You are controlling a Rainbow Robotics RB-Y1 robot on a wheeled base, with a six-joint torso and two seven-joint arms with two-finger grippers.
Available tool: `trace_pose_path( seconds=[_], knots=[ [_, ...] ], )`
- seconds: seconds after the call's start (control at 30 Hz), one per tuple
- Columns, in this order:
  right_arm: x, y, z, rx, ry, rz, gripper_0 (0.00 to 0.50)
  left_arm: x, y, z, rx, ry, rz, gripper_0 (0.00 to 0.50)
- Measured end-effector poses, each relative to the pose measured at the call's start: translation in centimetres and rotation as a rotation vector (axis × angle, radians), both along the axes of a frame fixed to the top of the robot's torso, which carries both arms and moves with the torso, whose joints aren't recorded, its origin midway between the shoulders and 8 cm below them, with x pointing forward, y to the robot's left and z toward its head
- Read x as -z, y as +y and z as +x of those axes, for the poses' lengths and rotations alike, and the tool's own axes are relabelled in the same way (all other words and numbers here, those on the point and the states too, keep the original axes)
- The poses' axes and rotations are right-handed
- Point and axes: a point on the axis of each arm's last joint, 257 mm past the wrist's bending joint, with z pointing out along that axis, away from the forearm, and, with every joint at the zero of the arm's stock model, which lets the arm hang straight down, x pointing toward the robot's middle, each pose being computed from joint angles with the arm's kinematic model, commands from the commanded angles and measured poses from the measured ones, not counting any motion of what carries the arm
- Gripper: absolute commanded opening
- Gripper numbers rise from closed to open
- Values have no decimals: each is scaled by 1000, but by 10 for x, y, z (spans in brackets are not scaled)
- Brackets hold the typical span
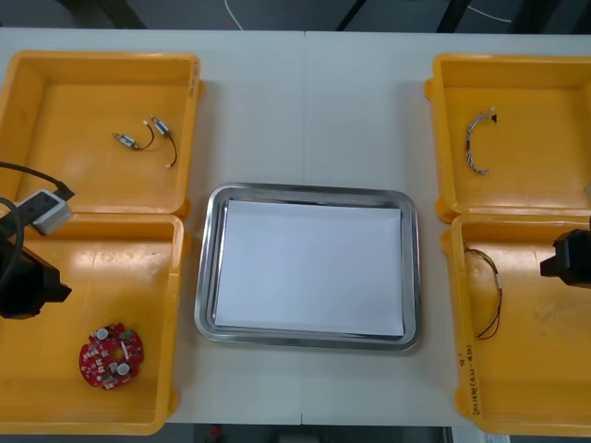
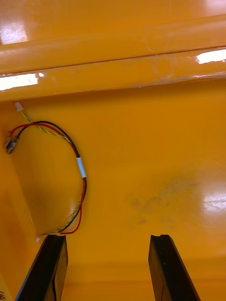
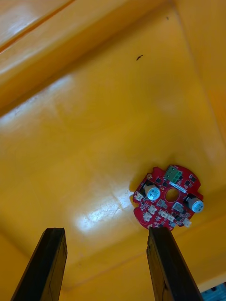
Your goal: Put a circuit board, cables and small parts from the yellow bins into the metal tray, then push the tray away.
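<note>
At eight o'clock from the metal tray (image 1: 205, 277), a round red circuit board (image 1: 111, 355) is seen lying in a yellow bin (image 1: 55, 388). Just beside it the left gripper (image 3: 106, 230) is held wide open, empty. At three o'clock, near a red and yellow cable (image 2: 77, 164), the right gripper (image 2: 107, 236) is likewise spread, empty.

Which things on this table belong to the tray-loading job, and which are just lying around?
Part of the job:
round red circuit board
red and yellow cable
twisted cable
small metal parts
yellow bins
metal tray
left gripper, open above the board
right gripper, open near the red and yellow cable

Just there:
table
dark speck in the board's bin
</note>
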Motion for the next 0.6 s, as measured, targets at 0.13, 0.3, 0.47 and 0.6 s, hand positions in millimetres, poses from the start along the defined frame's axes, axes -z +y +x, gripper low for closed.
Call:
trace_pose_path(
  seconds=[0.13, 0.3, 0.47, 0.6],
  knots=[
    [6, 8, 7, -14, -16, -14, 500, 9, -5, 1, 137, -14, 58, 500],
    [19, 20, 16, -49, -29, -51, 500, 20, -10, -3, 192, -1, 69, 500],
    [39, 24, 22, -52, -10, -36, 500, 29, -11, -4, 208, -5, 87, 500],
    [51, 20, 23, -32, 9, -22, 500, 39, -9, -5, 225, -6, 118, 500]
  ],
)
